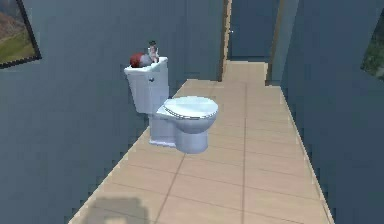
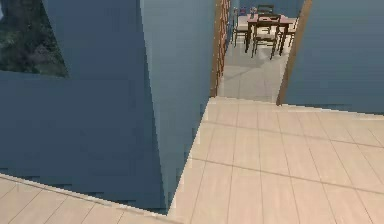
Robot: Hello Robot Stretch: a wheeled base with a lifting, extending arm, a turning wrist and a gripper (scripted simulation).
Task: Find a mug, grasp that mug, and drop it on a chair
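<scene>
Blue-walled bathroom, tan tile floor; I'm on the search step. Forward view: one framed picture (image 1: 14, 35) at the left edge, then one white toilet (image 1: 186, 118). On top of its tank (image 1: 147, 90) sit two small things, a red blob (image 1: 139, 57) and a grey-white one (image 1: 152, 50). The mug may be among them, but I cannot tell. I'd roll closer, slowly, square to the tank, before committing the arm. Arm side view, through the doorway (image 2: 255, 70): one table (image 2: 268, 19) and at least two chairs (image 2: 266, 36). Gripper state: cannot tell.

Forward faces toilet (image 1: 185, 120); side (far, seemingly) faces chair (image 2: 265, 32).
</scene>
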